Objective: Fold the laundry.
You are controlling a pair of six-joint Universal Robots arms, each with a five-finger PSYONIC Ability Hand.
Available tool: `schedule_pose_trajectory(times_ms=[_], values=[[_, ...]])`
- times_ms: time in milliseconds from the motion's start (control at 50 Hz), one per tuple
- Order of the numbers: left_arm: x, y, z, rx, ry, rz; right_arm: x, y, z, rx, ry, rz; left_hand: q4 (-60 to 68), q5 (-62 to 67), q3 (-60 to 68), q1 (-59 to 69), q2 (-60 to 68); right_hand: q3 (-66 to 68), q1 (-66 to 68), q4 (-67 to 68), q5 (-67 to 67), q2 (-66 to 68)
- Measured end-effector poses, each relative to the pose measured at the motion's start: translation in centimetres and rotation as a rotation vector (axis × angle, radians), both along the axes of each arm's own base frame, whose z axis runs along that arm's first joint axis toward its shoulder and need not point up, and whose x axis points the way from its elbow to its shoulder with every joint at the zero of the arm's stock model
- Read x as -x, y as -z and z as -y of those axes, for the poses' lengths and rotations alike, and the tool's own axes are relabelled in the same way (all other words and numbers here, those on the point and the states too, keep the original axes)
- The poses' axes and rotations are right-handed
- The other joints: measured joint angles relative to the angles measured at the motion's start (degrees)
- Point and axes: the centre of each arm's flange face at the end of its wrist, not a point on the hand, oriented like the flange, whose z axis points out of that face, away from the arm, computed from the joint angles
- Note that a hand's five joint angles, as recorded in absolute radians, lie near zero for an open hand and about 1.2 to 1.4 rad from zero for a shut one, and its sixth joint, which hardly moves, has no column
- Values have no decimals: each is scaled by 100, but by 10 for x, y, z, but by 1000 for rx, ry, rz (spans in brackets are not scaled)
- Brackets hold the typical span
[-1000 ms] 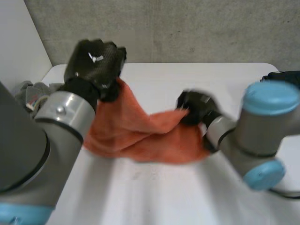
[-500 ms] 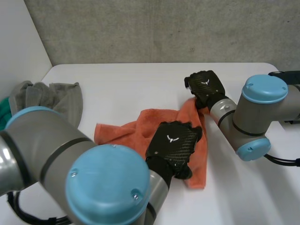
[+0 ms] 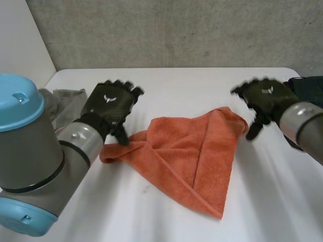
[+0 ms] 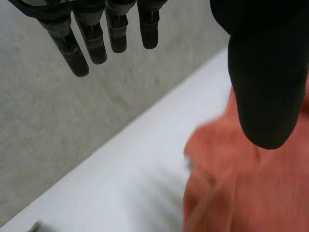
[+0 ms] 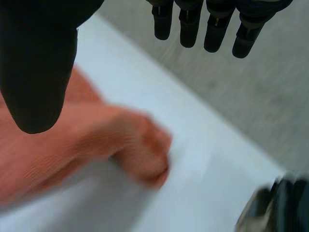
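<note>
An orange cloth (image 3: 192, 156) lies rumpled in a rough triangle in the middle of the white table (image 3: 166, 85), one point toward the near edge. My left hand (image 3: 111, 108) hovers open just above the cloth's left corner, fingers spread, holding nothing. In the left wrist view its fingers (image 4: 91, 41) and thumb stand apart, only the thumb over the orange cloth (image 4: 246, 188). My right hand (image 3: 265, 101) is open beside the cloth's right corner, apart from it. The right wrist view shows straight fingers (image 5: 212, 26) above the bunched corner of the cloth (image 5: 140, 145).
A grey garment (image 3: 68, 103) lies at the table's left edge, behind my left arm. A dark object (image 3: 308, 83) sits at the far right edge of the table, also seen as the dark object (image 5: 280, 203) past the right hand. A concrete wall (image 3: 176, 30) rises behind.
Both hands have let go of the orange cloth and opened. The left hand swung back to the cloth's left corner, the right moved off to the right; the cloth now lies rumpled.
</note>
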Motion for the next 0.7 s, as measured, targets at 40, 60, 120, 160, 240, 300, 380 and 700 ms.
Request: schedule_pose_trajectory(times_ms=[40,60,120,160,240,300,380,700], values=[[-6,14,2,-6,2,94,7,8,-9,-79,-1,-51,0,2,0,0,5,176,47,140,157,87],[-7,18,2,-8,3,117,10,12,-13,-109,-6,-75,0,2,0,0,5,313,148,246,286,239],[-9,38,5,-24,14,199,16,27,-25,-187,-32,-151,358,335,299,365,360,775,627,746,769,696],[-7,48,8,-31,19,227,18,35,-31,-218,-49,-186,693,668,653,734,710,914,778,881,917,736],[0,68,17,-41,30,260,21,53,-45,-277,-80,-239,1404,1381,1338,1428,1400,947,818,927,980,738],[7,83,27,-56,29,272,22,66,-52,-305,-88,-241,2644,2587,2574,2785,2684,932,796,907,877,737],[12,97,38,-74,24,279,21,80,-57,-309,-77,-185,5352,5226,5275,5346,5334,900,795,867,762,724],[8,32,36,62,-24,162,-15,109,-68,-300,-168,60,5579,5280,5516,5346,5570,450,531,479,292,685]])
